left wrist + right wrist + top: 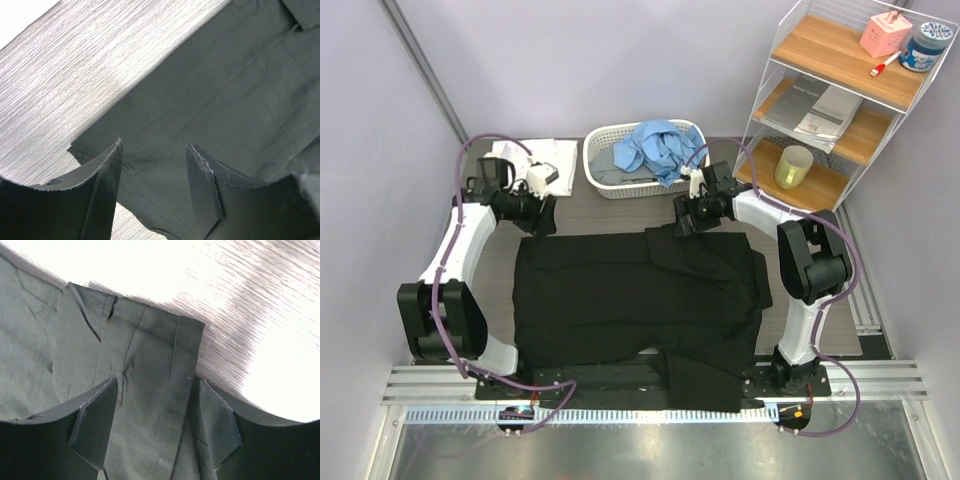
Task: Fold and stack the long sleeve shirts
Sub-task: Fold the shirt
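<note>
A large black shirt (630, 300) lies spread flat on the table, one part hanging over the near edge. My left gripper (542, 216) is open just over its far left corner (95, 150); the black cloth lies well below the fingers (107, 175). My right gripper (682, 222) is open over the far edge of the shirt near a folded sleeve cuff (165, 360), with the cloth between its fingertips (95, 410). A light blue shirt (655, 148) is heaped in the white basket (610, 185). A white shirt (535, 155) lies at the far left of the table.
A wire shelf unit (840, 90) stands at the far right with a yellow cup (793, 167), papers, a pink box and a jar. The grey table top (60, 80) shows beyond the shirt's far edge. A metal rail (620, 412) runs along the near edge.
</note>
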`<state>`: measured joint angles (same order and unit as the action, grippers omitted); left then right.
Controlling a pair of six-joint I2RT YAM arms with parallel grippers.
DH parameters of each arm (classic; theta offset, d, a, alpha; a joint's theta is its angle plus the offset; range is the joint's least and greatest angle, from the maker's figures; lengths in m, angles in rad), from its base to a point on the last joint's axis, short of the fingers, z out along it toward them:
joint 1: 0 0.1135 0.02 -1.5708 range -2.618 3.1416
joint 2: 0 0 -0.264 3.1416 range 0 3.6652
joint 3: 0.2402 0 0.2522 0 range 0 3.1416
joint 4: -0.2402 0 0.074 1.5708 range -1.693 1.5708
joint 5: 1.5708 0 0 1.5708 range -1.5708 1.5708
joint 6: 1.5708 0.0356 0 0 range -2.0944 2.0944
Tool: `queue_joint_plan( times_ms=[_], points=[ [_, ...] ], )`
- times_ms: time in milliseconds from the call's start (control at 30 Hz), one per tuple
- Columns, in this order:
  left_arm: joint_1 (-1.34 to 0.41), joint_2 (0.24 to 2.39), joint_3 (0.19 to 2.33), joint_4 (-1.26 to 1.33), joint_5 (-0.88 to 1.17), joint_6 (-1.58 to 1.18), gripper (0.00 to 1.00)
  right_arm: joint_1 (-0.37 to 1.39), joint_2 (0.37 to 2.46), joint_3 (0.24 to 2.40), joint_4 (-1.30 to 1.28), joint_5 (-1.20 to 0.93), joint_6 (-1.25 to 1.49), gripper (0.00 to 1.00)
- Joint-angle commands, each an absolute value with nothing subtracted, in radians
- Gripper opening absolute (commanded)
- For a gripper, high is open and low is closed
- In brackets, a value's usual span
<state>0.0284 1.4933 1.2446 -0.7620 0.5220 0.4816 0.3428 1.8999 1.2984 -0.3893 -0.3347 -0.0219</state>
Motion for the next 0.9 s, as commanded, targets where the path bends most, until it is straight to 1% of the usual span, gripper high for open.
queue_joint_plan(
  times_ms=[0, 67, 100, 133, 167, 200, 233, 267, 333, 400, 433, 467, 533, 567, 600, 667, 733, 767, 833, 867],
  points=[
    [0.032, 1.454, 1.276, -0.773, 0.554, 0.46, 0.55, 0.327, 1.922, 1.359, -0.356, -0.383, 0.035, 0.69],
    [0.032, 1.457, 1.289, -0.781, 0.561, 0.453, 0.54, 0.324, 1.919, 1.374, -0.368, -0.428, 0.035, 0.57],
    [0.034, 1.456, 1.293, -0.782, 0.56, 0.453, 0.54, 0.324, 1.911, 1.374, -0.368, -0.44, 0.034, 0.41],
    [0.034, 1.453, 1.295, -0.784, 0.56, 0.453, 0.55, 0.324, 1.899, 1.374, -0.368, -0.462, 0.032, 0.36],
    [0.032, 1.45, 1.299, -0.785, 0.561, 0.451, 0.55, 0.324, 1.888, 1.374, -0.373, -0.516, 0.028, 0.28],
    [0.034, 1.447, 1.304, -0.787, 0.563, 0.446, 0.55, 0.324, 1.85, 1.37, -0.374, -0.561, 0.023, 0.09],
    [0.032, 1.444, 1.308, -0.79, 0.568, 0.439, 0.54, 0.325, 1.827, 1.361, -0.373, -0.643, 0.012, 0.02],
    [0.034, 1.439, 1.321, -0.793, 0.572, 0.434, 0.54, 0.327, 1.806, 1.355, -0.374, -0.699, 0.003, 0.01],
    [0.032, 1.43, 1.333, -0.802, 0.6, 0.417, 0.54, 0.347, 1.718, 1.338, -0.386, -0.774, -0.038, 0.01],
    [0.032, 1.416, 1.353, -0.814, 0.639, 0.404, 0.54, 0.386, 1.651, 1.306, -0.469, -0.825, -0.174, 0.01],
    [0.032, 1.41, 1.356, -0.822, 0.65, 0.397, 0.55, 0.409, 1.585, 1.29, -0.507, -0.819, -0.228, 0.01],
    [0.032, 1.401, 1.358, -0.824, 0.666, 0.396, 0.55, 0.47, 1.557, 1.252, -0.582, -0.807, -0.338, 0.01],
    [0.032, 1.371, 1.348, -0.827, 0.701, 0.393, 0.56, 0.544, 1.476, 1.198, -0.642, -0.738, -0.432, 0.01],
    [0.032, 1.362, 1.341, -0.827, 0.709, 0.394, 0.57, 0.608, 1.453, 1.124, -0.658, -0.706, -0.501, 0.01],
    [0.032, 1.352, 1.322, -0.828, 0.715, 0.405, 0.57, 0.642, 1.428, 1.082, -0.655, -0.633, -0.524, 0.03],
    [0.032, 1.333, 1.299, -0.869, 0.733, 0.451, 0.59, 0.71, 1.39, 0.967, -0.64, -0.559, -0.602, 0.07],
    [0.031, 1.315, 1.258, -0.922, 0.765, 0.57, 0.6, 0.738, 1.367, 0.886, -0.647, -0.467, -0.655, 0.22],
    [0.029, 1.306, 1.24, -0.972, 0.773, 0.613, 0.6, 0.75, 1.359, 0.868, -0.658, -0.448, -0.688, 0.4],
    [0.026, 1.267, 1.174, -0.98, 0.758, 0.69, 0.61, 0.75, 1.338, 0.858, -0.675, -0.407, -0.664, 0.54],
    [0.025, 1.259, 1.157, -0.991, 0.759, 0.719, 0.62, 0.746, 1.318, 0.864, -0.684, -0.402, -0.651, 0.57]
  ],
)
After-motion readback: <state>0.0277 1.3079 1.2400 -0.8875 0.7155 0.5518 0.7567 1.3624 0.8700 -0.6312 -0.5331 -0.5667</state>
